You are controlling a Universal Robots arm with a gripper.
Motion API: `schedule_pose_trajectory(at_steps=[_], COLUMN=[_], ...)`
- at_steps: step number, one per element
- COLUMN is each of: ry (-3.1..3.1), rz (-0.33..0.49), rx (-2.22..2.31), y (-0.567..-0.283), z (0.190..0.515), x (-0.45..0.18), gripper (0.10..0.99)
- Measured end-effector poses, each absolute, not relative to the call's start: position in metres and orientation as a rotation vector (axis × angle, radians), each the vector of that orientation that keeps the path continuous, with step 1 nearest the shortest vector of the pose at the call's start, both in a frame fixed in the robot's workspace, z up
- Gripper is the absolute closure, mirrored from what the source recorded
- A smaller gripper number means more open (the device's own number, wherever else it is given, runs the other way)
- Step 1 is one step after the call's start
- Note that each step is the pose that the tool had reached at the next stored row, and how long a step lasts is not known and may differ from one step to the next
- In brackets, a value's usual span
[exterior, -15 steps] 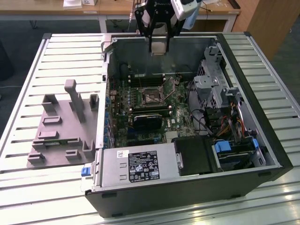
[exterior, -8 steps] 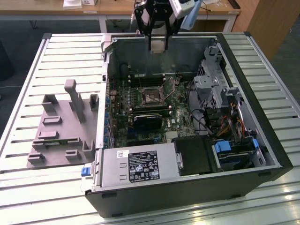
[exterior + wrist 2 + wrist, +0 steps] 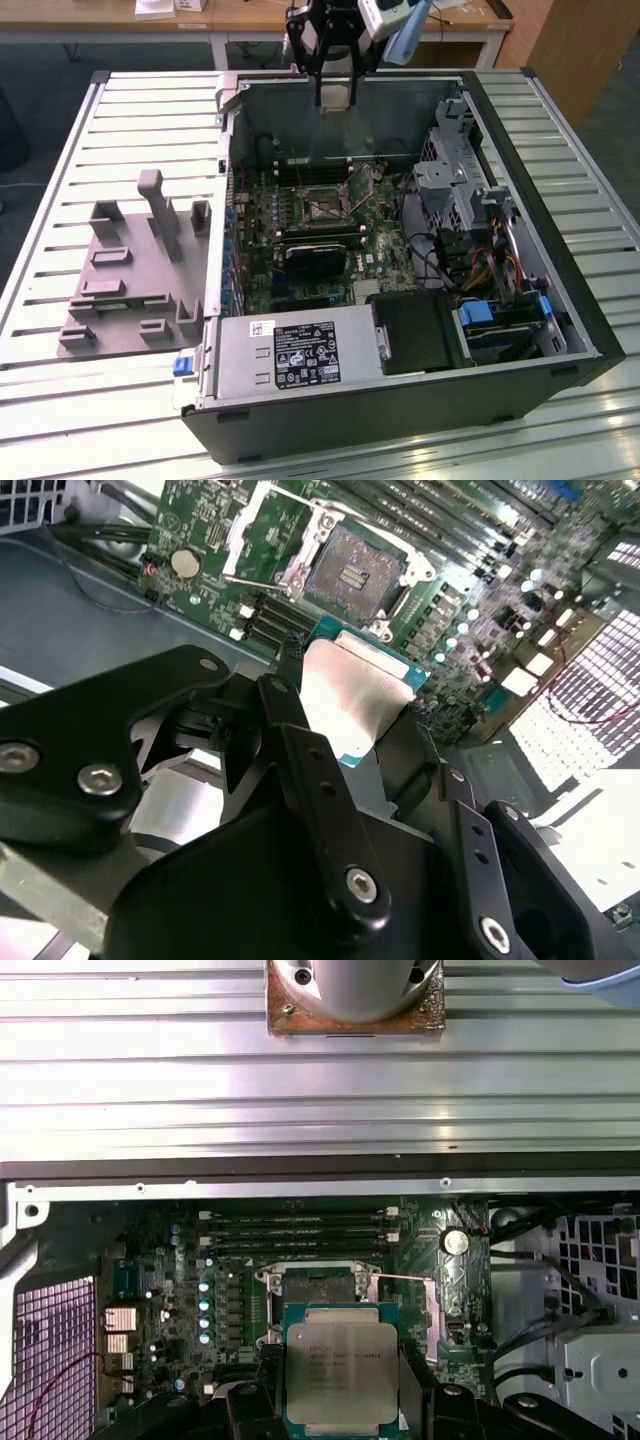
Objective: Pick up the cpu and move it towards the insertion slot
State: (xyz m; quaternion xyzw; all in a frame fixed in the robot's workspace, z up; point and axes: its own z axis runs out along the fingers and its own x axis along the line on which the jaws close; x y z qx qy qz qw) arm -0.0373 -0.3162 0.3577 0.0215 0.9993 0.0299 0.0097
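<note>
While the gripper (image 3: 335, 95) hangs high over the open computer case (image 3: 560, 290), its black fingers (image 3: 310, 770) are closed tight on the edges of the cpu (image 3: 341, 1373). The cpu is up in the air, above the motherboard (image 3: 255, 250) and near the insertion slot (image 3: 355, 572), not touching it.

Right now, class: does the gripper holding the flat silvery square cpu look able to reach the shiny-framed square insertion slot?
Probably yes: the gripper holds the cpu above the open case, and the insertion slot lies uncovered.
</note>
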Motion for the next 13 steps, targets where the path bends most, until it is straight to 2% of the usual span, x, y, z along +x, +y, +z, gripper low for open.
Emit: schedule_pose_trajectory(at_steps=[13], ry=[3.119], rz=[0.093], rx=[0.064], y=[-0.3048], z=[0.3522], x=[-0.0373], gripper=[0.549])
